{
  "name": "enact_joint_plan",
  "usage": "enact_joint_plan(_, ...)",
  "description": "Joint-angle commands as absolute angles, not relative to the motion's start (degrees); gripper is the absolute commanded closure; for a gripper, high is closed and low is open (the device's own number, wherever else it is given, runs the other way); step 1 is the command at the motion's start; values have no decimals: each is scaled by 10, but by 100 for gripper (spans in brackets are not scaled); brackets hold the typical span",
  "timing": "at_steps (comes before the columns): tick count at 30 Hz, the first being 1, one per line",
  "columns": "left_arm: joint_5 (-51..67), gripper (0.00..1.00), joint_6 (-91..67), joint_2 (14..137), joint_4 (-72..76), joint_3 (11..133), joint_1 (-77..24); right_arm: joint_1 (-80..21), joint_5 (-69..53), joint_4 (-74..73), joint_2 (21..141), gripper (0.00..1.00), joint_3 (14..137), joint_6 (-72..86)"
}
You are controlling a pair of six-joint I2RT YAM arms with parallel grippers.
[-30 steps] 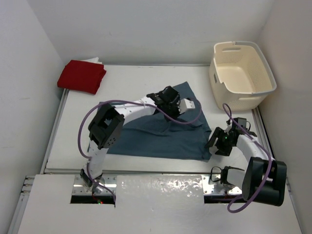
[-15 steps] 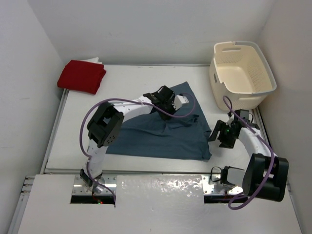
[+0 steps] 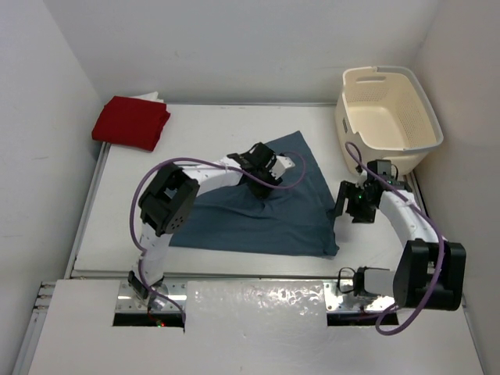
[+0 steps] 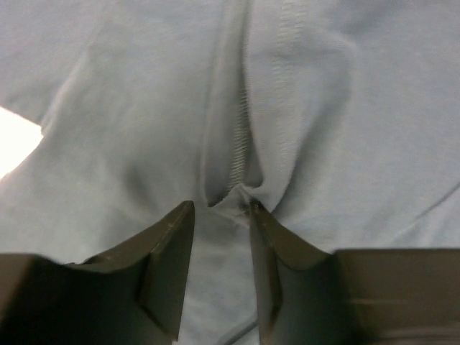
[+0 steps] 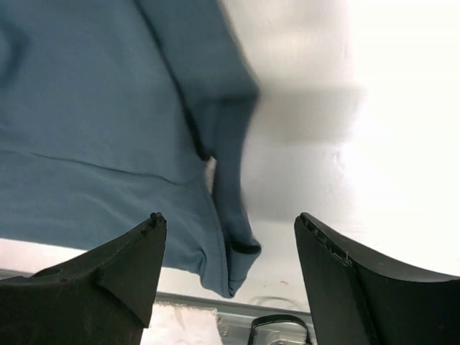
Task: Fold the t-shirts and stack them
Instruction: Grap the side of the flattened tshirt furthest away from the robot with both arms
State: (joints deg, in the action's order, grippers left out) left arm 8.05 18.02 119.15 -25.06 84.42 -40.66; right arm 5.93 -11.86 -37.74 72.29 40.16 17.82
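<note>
The slate blue-grey t-shirt [image 3: 234,223] is spread flat on the table [image 3: 203,125], to the left of the cream laundry basket [image 3: 346,133] and nearer the arm bases. The left gripper [image 4: 221,208] is set down on the shirt's middle, jaws parted by a narrow gap. A puckered seam ridge lies at the fingertips; whether it is pinched cannot be told. The right gripper [image 5: 230,219] is spread wide, nothing between its fingers, over the shirt edge nearest the basket. The red t-shirt [image 3: 130,123] is folded at the far corner, well left of the basket, with a sliver of white cloth [image 3: 150,97] seen behind it.
</note>
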Motion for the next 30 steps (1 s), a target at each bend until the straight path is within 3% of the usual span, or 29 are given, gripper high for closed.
enact_joint_plan(1, 26, 63, 163, 1134, -236, 878, -380, 17, -72, -391, 721, 30, 480, 153)
enact_joint_plan(2, 20, 55, 162, 1126, -234, 894, -372, -18, -52, -395, 728, 30, 499, 145)
enact_joint_plan(4, 13, 51, 156, 1104, -239, 916, -345, -52, -39, -413, 746, 30, 578, 136)
enact_joint_plan(10, 60, 50, 102, 1037, -292, 962, -210, -132, -23, -428, 915, 37, 826, 148)
enact_joint_plan(15, 46, 51, 109, 951, -310, 855, -66, -146, -24, -462, 1171, 34, 1070, 165)
enact_joint_plan(17, 47, 47, 118, 936, -310, 797, -30, -146, -1, -469, 1248, 27, 1147, 180)
enact_joint_plan(21, 51, 42, 134, 939, -295, 733, 38, -145, 76, -461, 1415, 25, 1344, 195)
enact_joint_plan(25, 87, 38, 138, 978, -284, 718, 65, -134, 155, -337, 1465, 26, 1308, 219)
enact_joint_plan(30, 100, 35, 128, 1044, -241, 721, 74, -134, 198, -324, 1514, 30, 1343, 199)
